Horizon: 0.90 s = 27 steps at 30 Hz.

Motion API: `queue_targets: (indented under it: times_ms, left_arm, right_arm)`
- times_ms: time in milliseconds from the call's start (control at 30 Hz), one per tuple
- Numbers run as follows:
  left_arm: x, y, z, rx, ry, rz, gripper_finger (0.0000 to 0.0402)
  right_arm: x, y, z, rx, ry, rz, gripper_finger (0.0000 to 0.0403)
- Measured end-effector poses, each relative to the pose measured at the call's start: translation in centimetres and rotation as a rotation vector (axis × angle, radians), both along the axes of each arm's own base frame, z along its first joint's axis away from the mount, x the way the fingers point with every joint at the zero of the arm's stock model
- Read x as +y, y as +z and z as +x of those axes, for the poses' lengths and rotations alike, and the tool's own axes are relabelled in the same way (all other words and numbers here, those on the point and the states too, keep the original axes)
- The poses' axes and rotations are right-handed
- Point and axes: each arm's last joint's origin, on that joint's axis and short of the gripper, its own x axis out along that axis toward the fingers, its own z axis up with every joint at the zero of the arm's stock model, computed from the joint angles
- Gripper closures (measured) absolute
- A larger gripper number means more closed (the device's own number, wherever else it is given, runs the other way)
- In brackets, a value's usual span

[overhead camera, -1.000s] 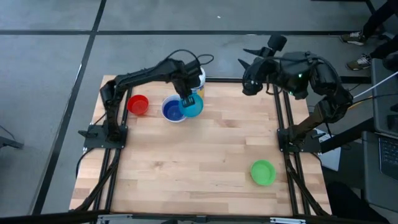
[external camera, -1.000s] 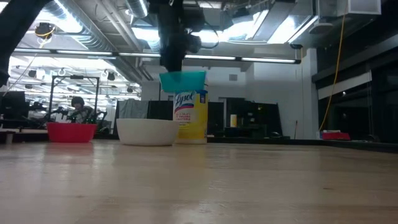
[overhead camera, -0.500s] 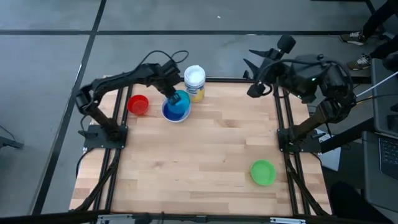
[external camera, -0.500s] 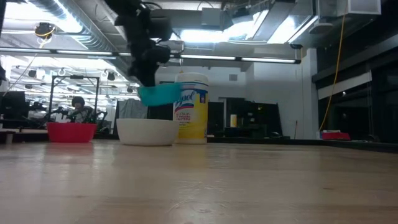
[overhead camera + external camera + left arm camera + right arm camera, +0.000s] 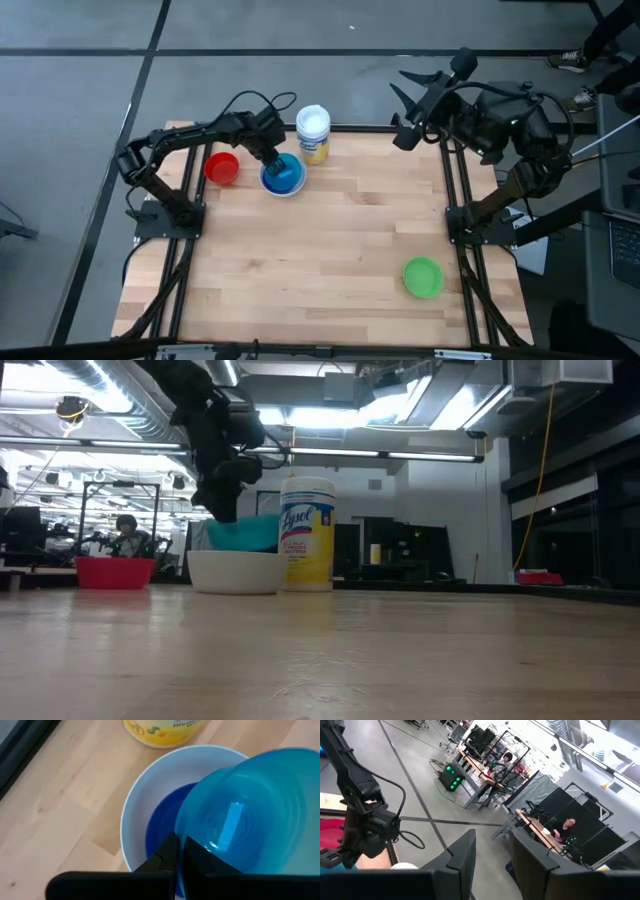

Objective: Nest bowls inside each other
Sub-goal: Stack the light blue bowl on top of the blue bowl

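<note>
The white bowl (image 5: 270,184) stands at the table's far left with the dark blue bowl (image 5: 161,827) resting inside it. My left gripper (image 5: 270,160) is shut on the teal-blue bowl (image 5: 255,815), which sits tilted over the white bowl's mouth (image 5: 237,570), its lower part sunk behind the white wall. The red bowl (image 5: 222,168) rests on the table left of them. The green bowl (image 5: 423,277) lies near the right front corner. My right gripper (image 5: 403,90) hangs open, high above the far right corner, with nothing between its fingers. My left gripper pinches the teal-blue bowl's rim (image 5: 186,836) on its left side, one finger (image 5: 200,862) inside the bowl and one outside. The fingers slant down from the table's left. The bowl hangs tilted, partly inside the white bowl; whether it touches the dark blue bowl cannot be told.
A yellow jar with a white lid (image 5: 313,133) stands just right of the white bowl at the far edge. Bare wood (image 5: 320,250) stretches across the middle and front. Beyond the table, people sit at desks (image 5: 565,827).
My left gripper has gone down and toward the table's left edge with the teal-blue bowl. The bowl hung high in front of the jar; it now sits low over the white bowl, tipped, its bottom sunk below the white rim.
</note>
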Motion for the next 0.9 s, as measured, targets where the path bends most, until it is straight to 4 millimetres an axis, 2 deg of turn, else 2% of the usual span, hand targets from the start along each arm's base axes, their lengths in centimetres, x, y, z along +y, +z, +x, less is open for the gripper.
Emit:
queue_targets:
  times_ms: [367,667,900]
  left_arm:
    - [0.3,-2.7,-1.8,0.033,0.02,-0.064,0.04]
    - [0.9,-2.7,-2.2,0.016,0.007,-0.062,0.04]
    - [0.8,-2.6,-2.1,-0.02,-0.029,-0.096,0.0398]
  right_arm:
    - [0.0,0.0,0.0,-0.031,-0.002,0.033,0.0275]
    - [0.0,0.0,0.0,-0.031,-0.002,0.033,0.0291]
    - [0.0,0.1,0.0,-0.041,-0.002,0.034,0.0282]
